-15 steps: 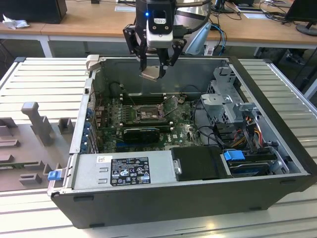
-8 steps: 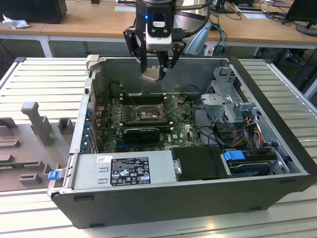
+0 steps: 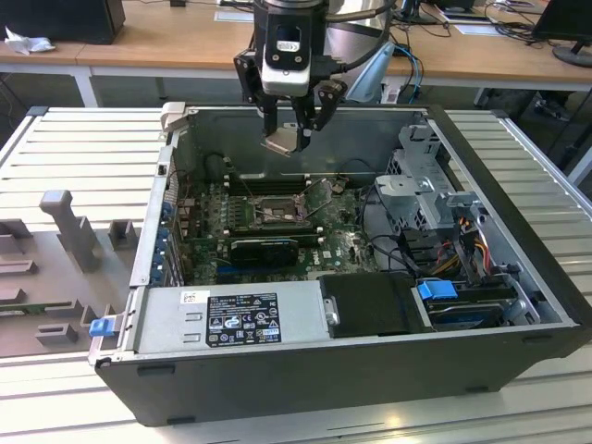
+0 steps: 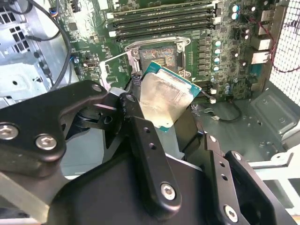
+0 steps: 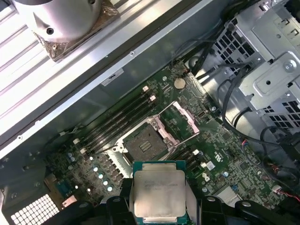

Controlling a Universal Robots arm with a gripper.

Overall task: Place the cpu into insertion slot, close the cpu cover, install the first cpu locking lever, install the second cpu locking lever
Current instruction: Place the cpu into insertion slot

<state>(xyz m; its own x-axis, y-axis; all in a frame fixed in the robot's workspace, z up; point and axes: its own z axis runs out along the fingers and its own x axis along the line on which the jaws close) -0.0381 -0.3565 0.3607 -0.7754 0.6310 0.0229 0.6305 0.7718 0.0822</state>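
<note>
We log: cpu (image 5: 159,194), silvery top, green edge, grasped in claw (image 3: 287,139); uncovered insertion slot (image 3: 270,211) at its 6 o'clock in the exterior view, well apart.

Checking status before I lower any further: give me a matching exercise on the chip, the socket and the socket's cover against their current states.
Things:
1. chip
2. socket
3. cover

States:
A. swung open beside the socket
B. held in the gripper
C. empty, contacts exposed

Pairs: 1-B, 2-C, 3-A
</note>
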